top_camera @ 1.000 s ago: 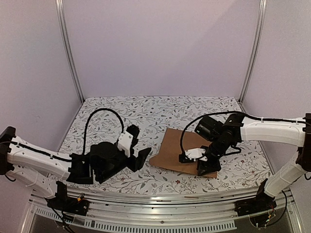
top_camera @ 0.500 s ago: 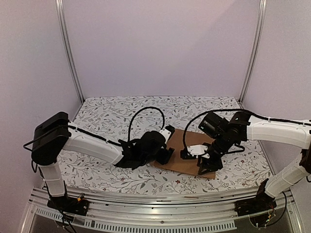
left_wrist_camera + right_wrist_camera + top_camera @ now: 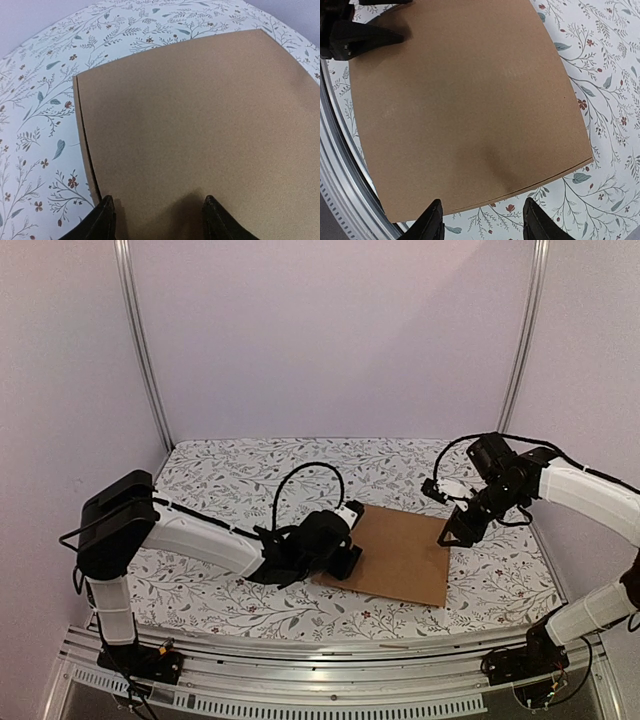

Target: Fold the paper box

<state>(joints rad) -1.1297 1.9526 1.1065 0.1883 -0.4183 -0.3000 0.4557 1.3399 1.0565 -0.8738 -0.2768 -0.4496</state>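
Note:
The paper box [image 3: 400, 555] is plain brown cardboard lying flat on the flowered table, right of centre. My left gripper [image 3: 347, 560] hovers low over its left edge, open, with nothing between the fingers. In the left wrist view the paper box [image 3: 200, 125] fills the picture, a dark slit runs along its left edge, and the left gripper [image 3: 160, 220] stands over bare cardboard. My right gripper [image 3: 452, 533] is raised above the box's right edge, open and empty. The right wrist view looks down on the paper box [image 3: 465, 100] from the right gripper [image 3: 485, 222], whose fingertips are clear of the cardboard.
A flowered cloth [image 3: 230, 480] covers the table. Pale walls with metal posts [image 3: 145, 350] close in the back and both sides. A metal rail [image 3: 300, 650] runs along the near edge and shows in the right wrist view as the metal rail [image 3: 335, 165].
My left arm moved down and slightly right at the box's left edge. My right gripper rose from above the box's near part, moved toward the far side and slightly right, and opened wider.

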